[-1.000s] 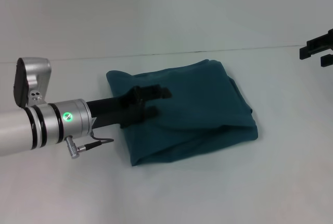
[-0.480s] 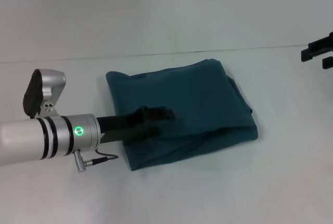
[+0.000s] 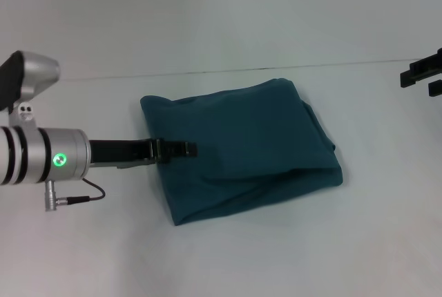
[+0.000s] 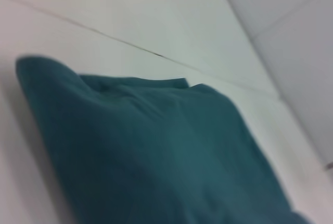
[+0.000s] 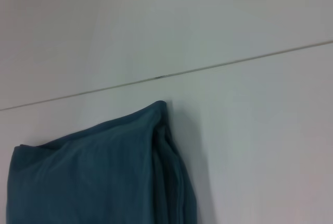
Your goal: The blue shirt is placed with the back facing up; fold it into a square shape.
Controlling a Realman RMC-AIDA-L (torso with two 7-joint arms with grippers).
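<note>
- Head view looks from above, forward and down over the white table (image 3: 228, 255), taking in the whole blue shirt (image 3: 255, 138), the left gripper (image 3: 185, 149) entering from the left and the right gripper (image 3: 423, 74) at the far right edge.
- Left wrist view sits low and very close over the blue shirt (image 4: 156, 156), facing across it toward the table's far seam line (image 4: 130, 44).
- Right wrist view hangs farther back, facing the blue shirt (image 5: 93, 177) from its corner, with the same seam line (image 5: 166, 75) behind.
- All 3 views share the shirt and that seam.
</note>
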